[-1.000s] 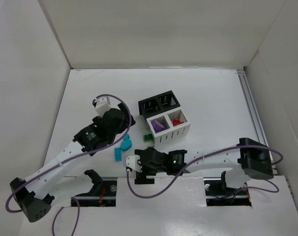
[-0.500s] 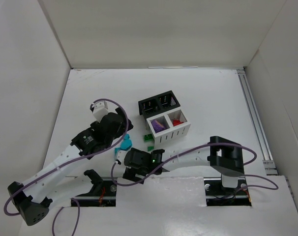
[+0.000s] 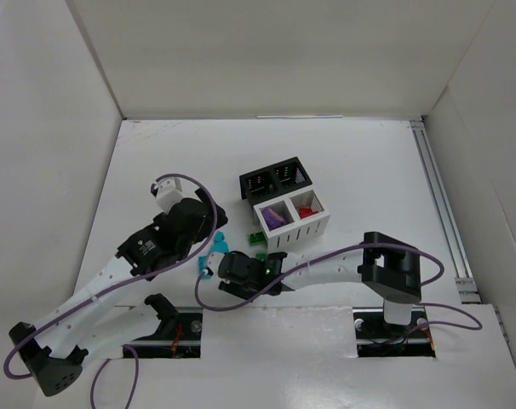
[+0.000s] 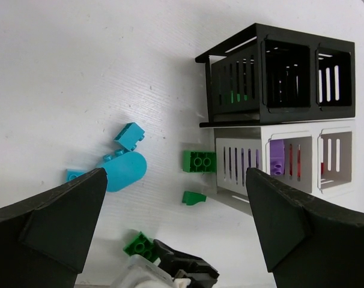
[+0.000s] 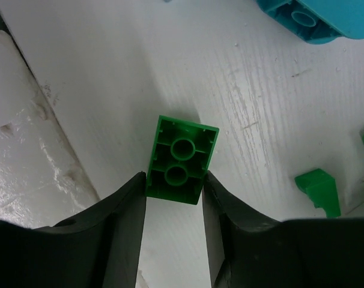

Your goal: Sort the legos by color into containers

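Note:
My right gripper is shut on a green lego that lies upside down on the table, its hollow underside facing the camera and a finger pressed on each long side. In the left wrist view the same green lego shows at the bottom edge. My left gripper hangs open above the loose legos: a teal brick, a teal rounded piece, a green brick and a small green piece. The black container holds something green. The white container holds purple and red legos.
The two containers stand side by side in the middle of the table, black behind white. White walls enclose the table on three sides. The right arm lies low along the near edge.
The right arm came down and its jaws closed on the green lego. The left arm drew back a little to the left, jaws still wide.

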`<state>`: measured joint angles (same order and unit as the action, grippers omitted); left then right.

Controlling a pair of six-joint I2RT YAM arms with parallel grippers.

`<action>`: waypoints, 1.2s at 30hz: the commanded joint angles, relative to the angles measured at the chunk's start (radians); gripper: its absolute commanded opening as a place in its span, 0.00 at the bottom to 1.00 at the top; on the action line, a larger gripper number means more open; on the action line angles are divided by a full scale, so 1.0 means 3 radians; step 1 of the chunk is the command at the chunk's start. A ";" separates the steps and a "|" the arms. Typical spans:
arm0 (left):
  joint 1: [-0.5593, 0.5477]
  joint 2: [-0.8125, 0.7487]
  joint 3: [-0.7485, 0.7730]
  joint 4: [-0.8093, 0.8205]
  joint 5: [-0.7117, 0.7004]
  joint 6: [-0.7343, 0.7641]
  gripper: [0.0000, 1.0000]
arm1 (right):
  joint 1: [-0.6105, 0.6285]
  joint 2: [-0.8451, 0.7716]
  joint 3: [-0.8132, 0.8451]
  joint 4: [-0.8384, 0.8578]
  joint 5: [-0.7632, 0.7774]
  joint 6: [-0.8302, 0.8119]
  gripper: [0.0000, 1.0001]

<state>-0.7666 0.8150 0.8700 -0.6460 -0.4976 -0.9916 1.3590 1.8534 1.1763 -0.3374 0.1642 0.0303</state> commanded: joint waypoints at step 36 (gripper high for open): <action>-0.0017 0.0529 -0.0936 0.1580 0.0871 0.0708 0.97 | -0.1830 -0.0241 0.1468 -0.0522 -0.0174 -0.1471 0.83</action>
<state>-0.7666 0.9489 0.5999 -0.2687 -0.2584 -0.8257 0.8047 1.8317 1.5768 -0.4866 0.1223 -0.4053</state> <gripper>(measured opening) 0.984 0.820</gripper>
